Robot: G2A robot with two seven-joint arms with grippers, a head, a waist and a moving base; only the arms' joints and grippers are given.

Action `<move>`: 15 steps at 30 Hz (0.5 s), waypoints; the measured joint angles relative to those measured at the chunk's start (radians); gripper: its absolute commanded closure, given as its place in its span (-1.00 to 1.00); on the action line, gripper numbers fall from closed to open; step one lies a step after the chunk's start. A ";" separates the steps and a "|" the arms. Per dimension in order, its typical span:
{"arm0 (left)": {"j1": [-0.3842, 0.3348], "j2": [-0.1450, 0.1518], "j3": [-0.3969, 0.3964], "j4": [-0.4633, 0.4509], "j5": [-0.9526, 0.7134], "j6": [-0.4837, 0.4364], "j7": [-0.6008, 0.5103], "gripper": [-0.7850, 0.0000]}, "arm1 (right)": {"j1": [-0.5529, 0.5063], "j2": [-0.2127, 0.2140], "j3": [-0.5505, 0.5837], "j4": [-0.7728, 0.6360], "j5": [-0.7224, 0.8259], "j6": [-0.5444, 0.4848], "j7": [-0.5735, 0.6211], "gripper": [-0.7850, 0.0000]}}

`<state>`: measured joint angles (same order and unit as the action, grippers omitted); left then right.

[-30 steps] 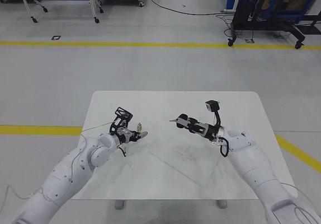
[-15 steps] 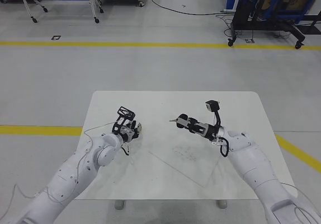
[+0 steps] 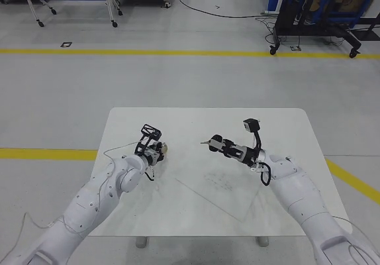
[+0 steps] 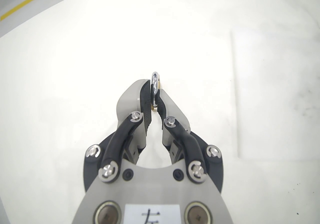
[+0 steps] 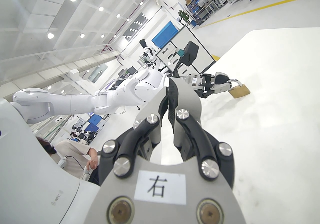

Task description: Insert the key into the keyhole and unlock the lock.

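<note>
A small brass padlock (image 3: 164,150) rests on the white table (image 3: 276,126), left of centre. My left gripper (image 3: 158,151) is shut on its silver shackle (image 4: 154,84), and the brass body (image 5: 240,91) points away from the fingers. In the left wrist view the left gripper (image 4: 155,93) pinches the shackle edge-on, hiding most of the body. My right gripper (image 3: 211,142) stays right of centre, shut on a thin key (image 3: 205,142) whose tip points toward the lock across a short gap. The right gripper (image 5: 169,96) hides the key in its own wrist view.
A thin clear sheet (image 3: 223,192) with dark scuff marks lies flat on the table between the arms and nearer the front. The table's far half is bare. The surrounding floor has yellow lines (image 3: 177,52).
My left gripper has turned and shifted slightly toward the table's far side and centre, then closed on the padlock. The right arm and key have stayed still.
</note>
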<state>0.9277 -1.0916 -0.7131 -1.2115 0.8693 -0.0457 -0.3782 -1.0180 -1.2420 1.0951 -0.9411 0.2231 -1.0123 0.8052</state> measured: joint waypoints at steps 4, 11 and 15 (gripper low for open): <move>0.011 -0.005 -0.037 0.003 -0.086 -0.066 0.052 1.00 | 0.000 0.000 0.000 0.000 0.000 0.000 0.000 1.00; 0.073 0.021 -0.158 -0.027 -0.420 -0.466 0.003 1.00 | 0.000 0.000 0.000 0.000 0.000 0.000 0.000 1.00; 0.095 0.036 -0.201 -0.009 -0.628 -0.667 -0.119 1.00 | 0.000 0.000 0.000 0.000 0.000 0.000 0.000 1.00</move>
<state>1.0231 -1.0559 -0.9138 -1.2208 0.2410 -0.7123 -0.4976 -1.0180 -1.2420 1.0951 -0.9411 0.2231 -1.0123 0.8052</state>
